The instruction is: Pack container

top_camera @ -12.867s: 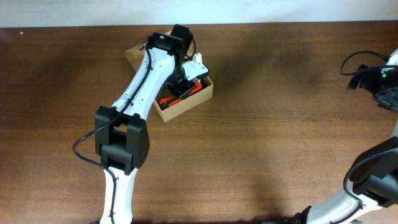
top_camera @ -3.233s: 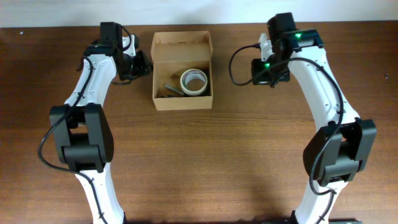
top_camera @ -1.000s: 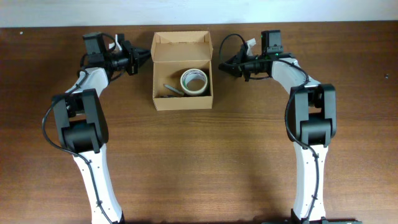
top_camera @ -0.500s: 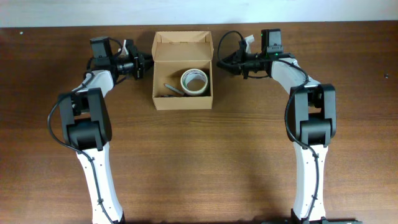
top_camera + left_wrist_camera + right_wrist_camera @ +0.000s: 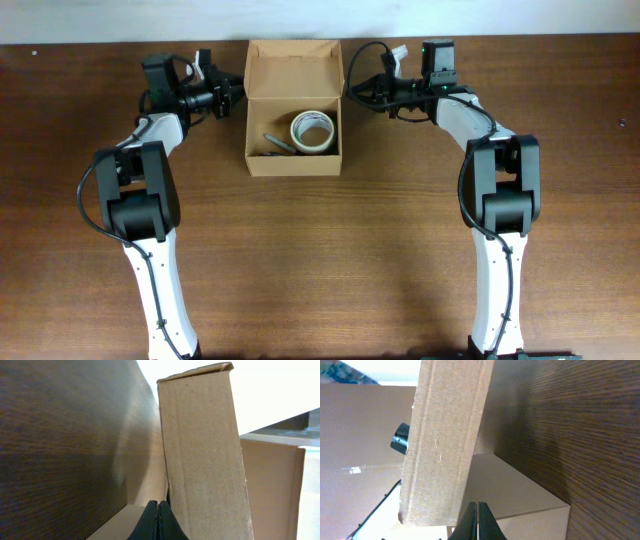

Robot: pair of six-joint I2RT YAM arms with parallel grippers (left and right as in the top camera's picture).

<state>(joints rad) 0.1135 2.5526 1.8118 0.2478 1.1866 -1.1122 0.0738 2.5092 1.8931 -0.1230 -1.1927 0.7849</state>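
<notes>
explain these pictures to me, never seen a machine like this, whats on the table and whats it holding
A white jointed left arm and right arm stand at a dark brown wooden table. One picture looks down from above; the two close-ups come from a camera on each wrist. On the table stands a small tan cardboard box, hinged lid raised, holding a white roll of tape and a thin dark item I cannot identify. The left end effector and right end effector are both shut, holding nothing, their tips beside the lid's side edges.
</notes>
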